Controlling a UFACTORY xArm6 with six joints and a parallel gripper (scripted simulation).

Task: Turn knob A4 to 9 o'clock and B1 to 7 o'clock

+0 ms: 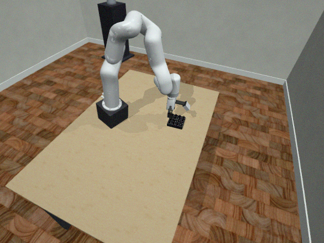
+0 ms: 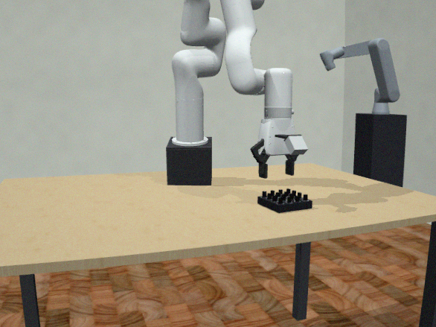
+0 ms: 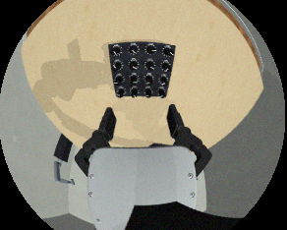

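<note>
The black knob box (image 1: 174, 126) (image 2: 296, 206) (image 3: 142, 57) lies flat on the table, with four rows of four black knobs standing up from its top. White marks ring the knobs in the wrist view. The socket does not show clearly and the printed names are too small to read, so I cannot tell which knobs are A4 and B1, nor read where their lines point. My gripper (image 1: 170, 116) (image 2: 276, 175) (image 3: 141, 111) is open and empty, pointing down. It hangs above the table, higher than the knobs. In the wrist view its fingertips appear below the box's near edge.
The table (image 1: 110, 176) (image 2: 111, 219) (image 3: 206, 64) carries the arm's black base block (image 1: 111, 117) (image 2: 189, 167), to the left of the knob box in the top and exterior views. A camera (image 1: 187, 106) (image 2: 296, 144) juts from the wrist. Another arm stands on a black pedestal (image 1: 113, 24) (image 2: 379, 148) beyond the table.
</note>
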